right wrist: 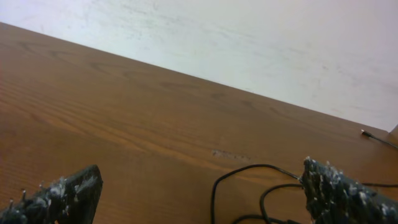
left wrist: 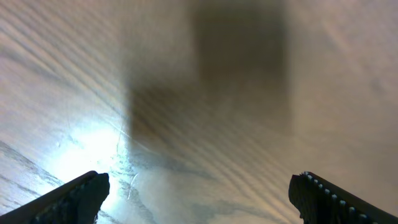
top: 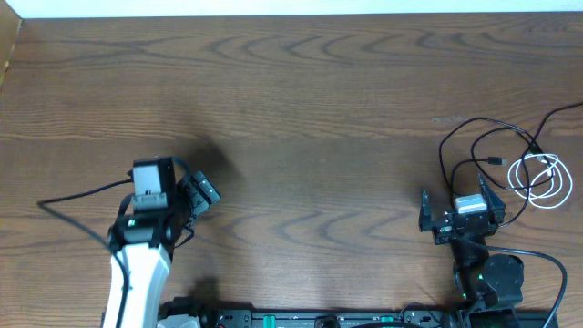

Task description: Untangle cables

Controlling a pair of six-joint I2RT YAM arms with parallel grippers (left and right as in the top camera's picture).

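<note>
The cables lie at the table's right side: thin black cords (top: 466, 129) in loose loops and a white cord (top: 541, 177) coiled beside them, crossing near a small plug. My right gripper (top: 460, 202) sits just in front of the black loops, open. In the right wrist view black loops (right wrist: 214, 186) lie between its fingers (right wrist: 339, 190), close to the right one, and nothing is gripped. My left gripper (top: 208, 189) hovers open over bare wood at the left, far from the cables. The left wrist view shows its gripper (left wrist: 199, 199) with only tabletop between the fingertips (left wrist: 78, 196).
The wooden table (top: 301, 100) stretches bare across the middle and back, ending at a white wall (right wrist: 249, 43). One more black cord end (right wrist: 368, 133) lies near the far right edge. The left arm's own thick cable (top: 77, 193) trails off to the left.
</note>
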